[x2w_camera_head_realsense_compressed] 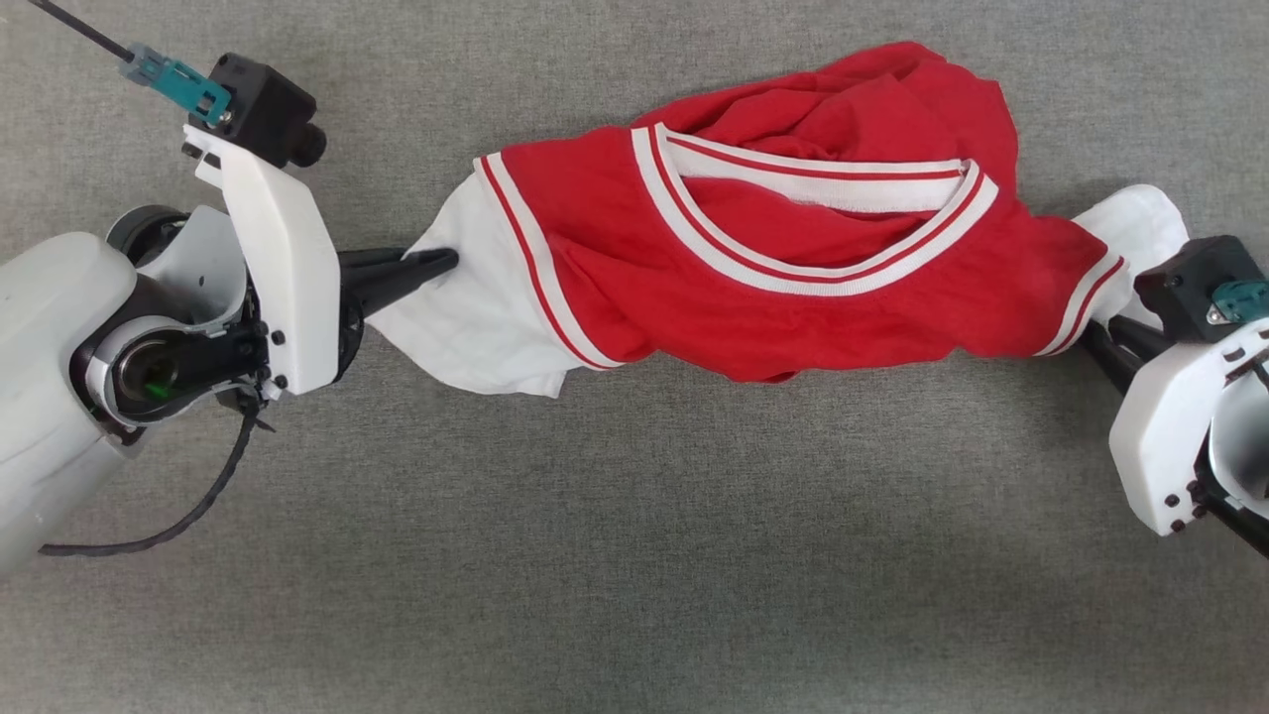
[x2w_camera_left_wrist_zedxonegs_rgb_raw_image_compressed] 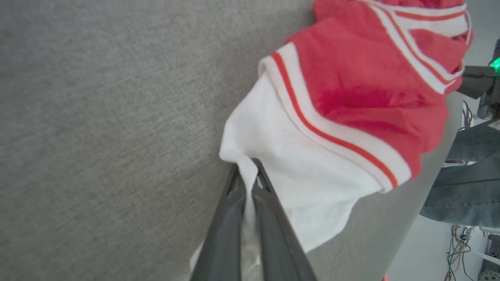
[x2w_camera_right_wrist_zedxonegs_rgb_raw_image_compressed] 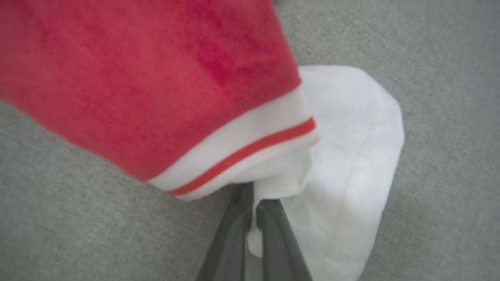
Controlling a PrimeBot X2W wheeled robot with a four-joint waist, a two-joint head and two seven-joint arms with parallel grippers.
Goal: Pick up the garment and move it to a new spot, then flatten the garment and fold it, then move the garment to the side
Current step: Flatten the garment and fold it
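Both white sleeve ends of the garment (x2w_camera_head_realsense_compressed: 793, 317) are pinched by left gripper (x2w_camera_head_realsense_compressed: 446, 261) and right gripper (x2w_camera_right_wrist_zedxonegs_rgb_raw_image_compressed: 253, 205); soft, light, sag expected.

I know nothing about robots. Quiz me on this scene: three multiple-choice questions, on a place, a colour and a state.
1. Where does the left claw grip the shirt? A) neckline B) white sleeve end C) bottom hem
2. What colour is the shirt's body? A) blue B) green C) red
3. The right claw is: A) shut on cloth B) wide open C) apart from the shirt
Answers: B, it pinches white fabric beside the striped seam; C, red shows across the chest; A, white cloth sits pinched between its jaws.
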